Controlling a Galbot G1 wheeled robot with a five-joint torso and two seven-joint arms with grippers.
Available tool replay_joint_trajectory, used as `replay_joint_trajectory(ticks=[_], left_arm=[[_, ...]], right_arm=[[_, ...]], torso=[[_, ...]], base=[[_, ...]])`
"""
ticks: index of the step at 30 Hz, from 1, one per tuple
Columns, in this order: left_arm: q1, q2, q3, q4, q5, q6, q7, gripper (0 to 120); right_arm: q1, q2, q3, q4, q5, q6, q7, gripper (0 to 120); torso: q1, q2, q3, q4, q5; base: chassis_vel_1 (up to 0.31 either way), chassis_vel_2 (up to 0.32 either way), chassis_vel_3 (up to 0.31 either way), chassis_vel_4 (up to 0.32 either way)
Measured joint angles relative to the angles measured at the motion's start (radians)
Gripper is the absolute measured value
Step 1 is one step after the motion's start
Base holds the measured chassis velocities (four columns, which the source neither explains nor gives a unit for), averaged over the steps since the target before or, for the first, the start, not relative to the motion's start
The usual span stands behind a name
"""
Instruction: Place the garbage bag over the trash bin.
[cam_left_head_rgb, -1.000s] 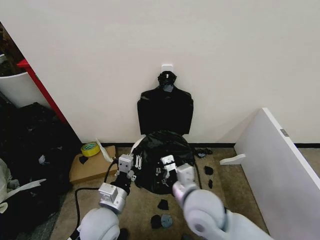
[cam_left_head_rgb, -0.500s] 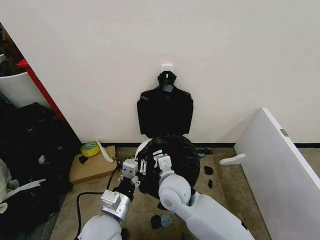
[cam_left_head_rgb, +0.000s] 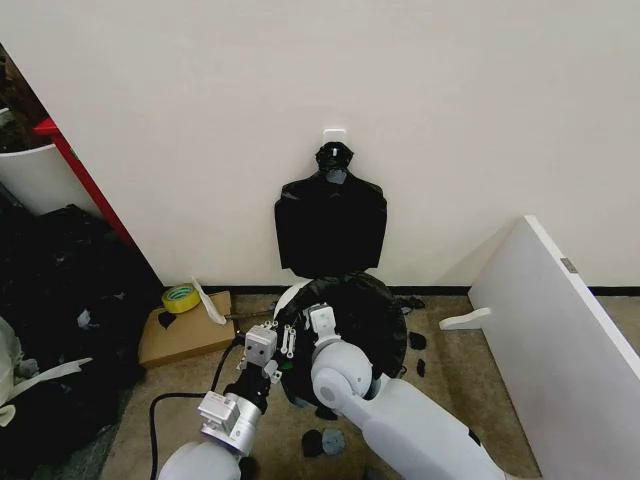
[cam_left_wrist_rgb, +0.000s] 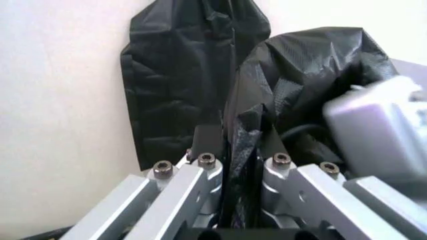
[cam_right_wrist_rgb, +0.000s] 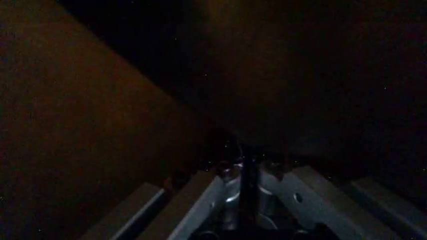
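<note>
We judge the task partly done: the garbage bag (cam_left_head_rgb: 350, 305) drapes most of the trash bin (cam_left_head_rgb: 287, 297) by the wall, both end effectors, left (cam_left_head_rgb: 283, 342) and right (cam_right_wrist_rgb: 241, 172), pinching its plastic.

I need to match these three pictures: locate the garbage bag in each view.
Head view: garbage bag draped over the trash bin, low centre, below the hanging bundle of bags.
Left wrist view: bag upper right, pinched in the left tool.
Right wrist view: too dark to tell.
Shared landmark: the hanging bundle.
</note>
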Motion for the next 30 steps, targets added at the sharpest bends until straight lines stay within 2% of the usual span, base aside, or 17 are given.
replay_joint_trajectory(ticks=[7, 22, 30], left_arm=[[-0.014, -0.002, -0.009, 0.007, -0.03, -0.005, -0.002, 5], [0.031, 0.016, -0.018, -0.037, -0.035, -0.043, 0.046, 5], [0.036, 0.013, -0.017, -0.034, -0.034, -0.054, 0.065, 5]], right_arm=[[-0.051, -0.067, 0.006, 0.084, -0.004, -0.052, -0.017, 0], [-0.038, -0.028, -0.005, 0.009, -0.013, -0.063, -0.021, 0], [-0.048, -0.043, 0.001, 0.01, -0.027, -0.009, -0.073, 0]], torso=[[0.0, 0.0, 0.0, -0.0002, -0.0003], [0.0, 0.0, 0.0, 0.0, -0.0002], [0.0, 0.0, 0.0, 0.0, -0.0001]], base=[[0.0, 0.0, 0.0, 0.0], [0.0, 0.0, 0.0, 0.0], [0.0, 0.0, 0.0, 0.0]])
